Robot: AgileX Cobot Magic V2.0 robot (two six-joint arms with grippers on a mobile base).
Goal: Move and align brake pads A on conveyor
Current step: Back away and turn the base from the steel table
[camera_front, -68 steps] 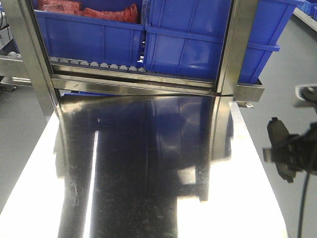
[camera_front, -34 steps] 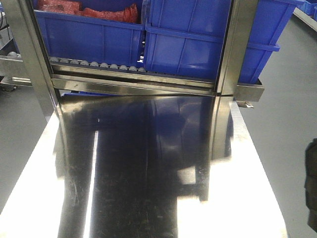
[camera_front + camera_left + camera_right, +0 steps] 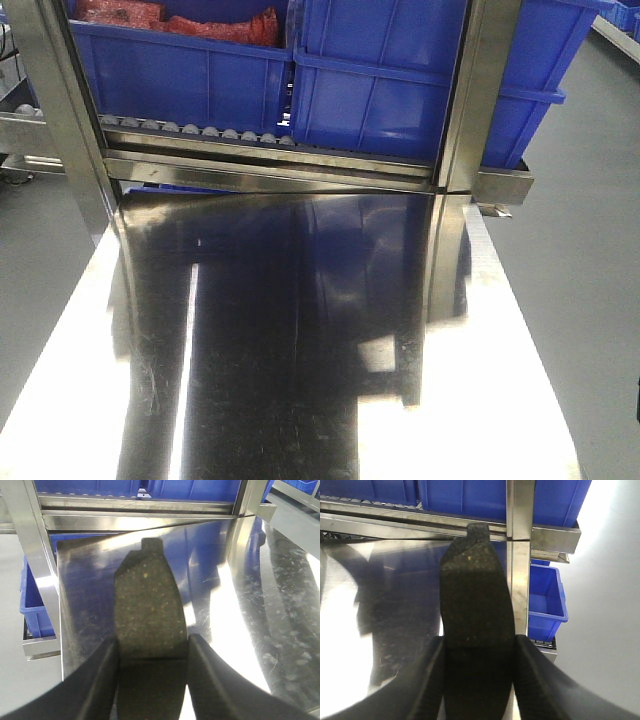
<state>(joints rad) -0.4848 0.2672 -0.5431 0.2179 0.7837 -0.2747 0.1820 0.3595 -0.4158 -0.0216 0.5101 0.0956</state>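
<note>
Claws reach forward over steel table [image 3: 240, 605]: left claw [image 3: 151, 642] clamps first pad [image 3: 147, 595], right claw [image 3: 479, 639] second pad [image 3: 475, 585].

You had a table [image 3: 300, 400] of polished stainless metal, mirror-glossy and finely scratched. Bins [image 3: 400, 90] behind it were smooth blue plastic with a slight sheen, and the rack posts [image 3: 480, 100] were brushed metal. The left brake pad [image 3: 147, 605] and right brake pad [image 3: 475, 590] showed rough, matt, dark grainy faces with pale specks. The left gripper fingers [image 3: 100, 675] and right gripper fingers [image 3: 535, 675] looked smooth matt black.
</note>
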